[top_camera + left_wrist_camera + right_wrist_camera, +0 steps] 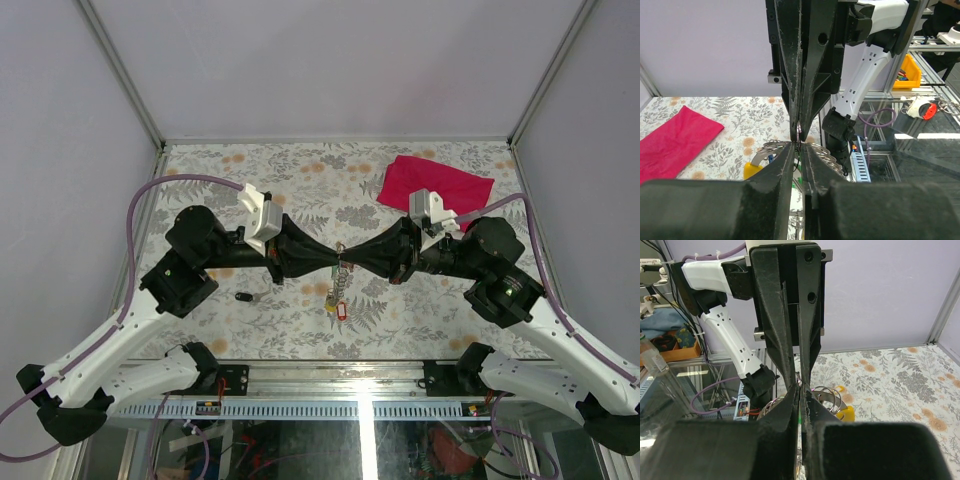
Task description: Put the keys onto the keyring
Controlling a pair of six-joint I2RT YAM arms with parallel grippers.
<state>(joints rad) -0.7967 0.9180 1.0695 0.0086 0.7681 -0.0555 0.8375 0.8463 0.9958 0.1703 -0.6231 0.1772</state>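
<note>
My left gripper (pixel 335 253) and right gripper (pixel 352 251) meet tip to tip above the middle of the table. Both are shut on the thin metal ring of the keyring (pixel 342 280). Its chain-like strand hangs below them with a yellow tag (pixel 330 297) and a red tag (pixel 340 312). In the left wrist view my left gripper (pixel 799 146) pinches the ring, with silvery loops (pixel 769 148) and the yellow tag (pixel 752 170) behind. In the right wrist view my right gripper (pixel 801 390) pinches it beside the loops (pixel 827 395). A small black piece (pixel 243 297) lies on the table at the left.
A red cloth (pixel 432 183) lies at the back right of the floral table; it also shows in the left wrist view (pixel 675 142). Grey walls with metal posts (pixel 125 75) enclose the table. The table's near edge (pixel 330 362) runs between the arm bases.
</note>
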